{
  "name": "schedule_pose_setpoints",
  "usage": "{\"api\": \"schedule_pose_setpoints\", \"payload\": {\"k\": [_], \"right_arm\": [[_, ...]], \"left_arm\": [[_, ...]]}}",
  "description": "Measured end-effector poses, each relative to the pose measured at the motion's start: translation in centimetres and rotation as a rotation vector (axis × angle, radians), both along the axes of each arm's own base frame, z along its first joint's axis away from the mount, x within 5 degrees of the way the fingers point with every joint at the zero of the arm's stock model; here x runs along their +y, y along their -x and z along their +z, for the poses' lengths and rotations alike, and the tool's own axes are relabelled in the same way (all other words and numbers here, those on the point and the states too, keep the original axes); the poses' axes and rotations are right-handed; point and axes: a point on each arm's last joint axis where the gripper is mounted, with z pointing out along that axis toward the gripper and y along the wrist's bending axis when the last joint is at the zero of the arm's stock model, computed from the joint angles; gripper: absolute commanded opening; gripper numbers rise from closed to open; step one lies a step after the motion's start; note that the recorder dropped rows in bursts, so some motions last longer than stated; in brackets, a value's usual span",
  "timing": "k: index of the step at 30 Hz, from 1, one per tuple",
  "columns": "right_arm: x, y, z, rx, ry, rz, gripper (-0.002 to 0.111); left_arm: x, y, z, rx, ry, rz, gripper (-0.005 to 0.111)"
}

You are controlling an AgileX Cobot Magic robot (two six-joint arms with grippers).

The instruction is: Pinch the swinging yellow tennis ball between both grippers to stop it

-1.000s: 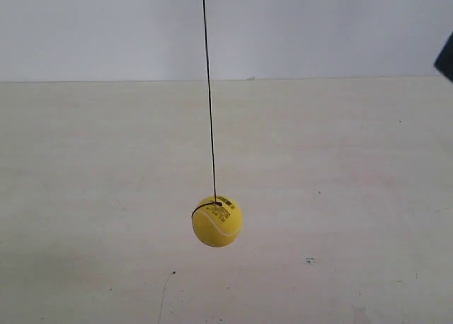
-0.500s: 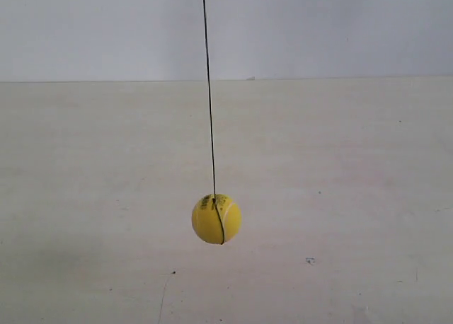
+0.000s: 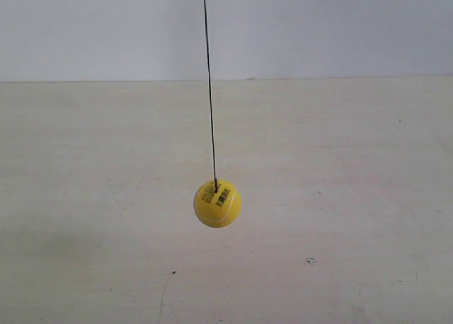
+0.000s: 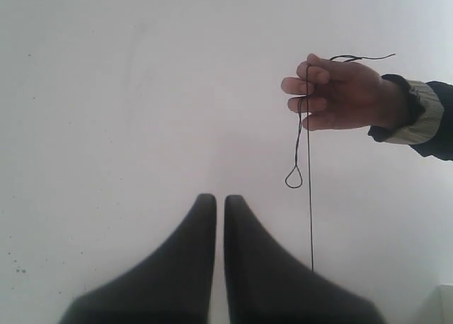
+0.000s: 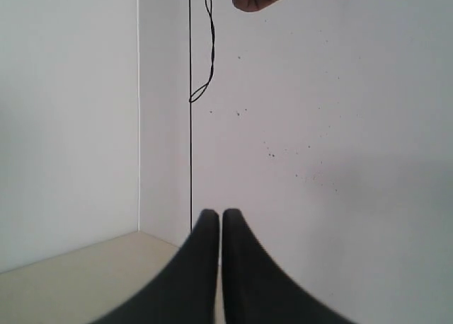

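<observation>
- Two grippers, neither in the exterior view. The left gripper [image 4: 220, 205] and right gripper [image 5: 214, 219] show only in their own wrist views. Each has its jaws drawn together to a thin slit, with nothing between them.
- The ball [image 3: 217, 204] hangs in mid-air on a thin dark string [image 3: 210, 90], clear of the pale table [image 3: 354, 197] beneath. A barcode sticker [image 3: 223, 196] sits near the top, beside where the string joins.
- The string leans very slightly off plumb. That fits a swing, but one moment cannot confirm it.
- A person's hand [image 4: 340, 94] pinches the upper end of the string, and the spare end dangles in a small loop [image 4: 294, 177]. This is why the ball hangs free: it is held from above by the hand, and no stand is seen.
- Both wrist views take in the string and the hand but not the ball. My reading is that the arms are parked away from the ball, out of its path.
- The closed jaws may suit the job, since each pointed tip can press as one blunt pad from its side.
- The pinch is not yet begun, and nothing touches the ball.
- The next move calls for both tips at ball height, on opposite sides, arriving together. If one arrives first, it could knock the ball away.
</observation>
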Motion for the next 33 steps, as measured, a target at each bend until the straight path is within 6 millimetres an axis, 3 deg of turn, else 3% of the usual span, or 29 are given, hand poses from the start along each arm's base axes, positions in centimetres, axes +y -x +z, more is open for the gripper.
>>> {"api": "schedule_pose_setpoints", "payload": {"k": [7, 20, 33], "right_arm": [[0.0, 0.0, 0.0, 0.0, 0.0, 0.0, 0.0], [0.0, 0.0, 0.0, 0.0, 0.0, 0.0, 0.0], [0.0, 0.0, 0.0, 0.0, 0.0, 0.0, 0.0]], "left_arm": [[0.0, 0.0, -0.1, 0.003, -0.001, 0.0, 0.005], [0.4, -1.0, -2.3, 0.1, 0.089, 0.009, 0.005], [2.0, -2.0, -3.3, 0.232, 0.185, 0.235, 0.005]]}}
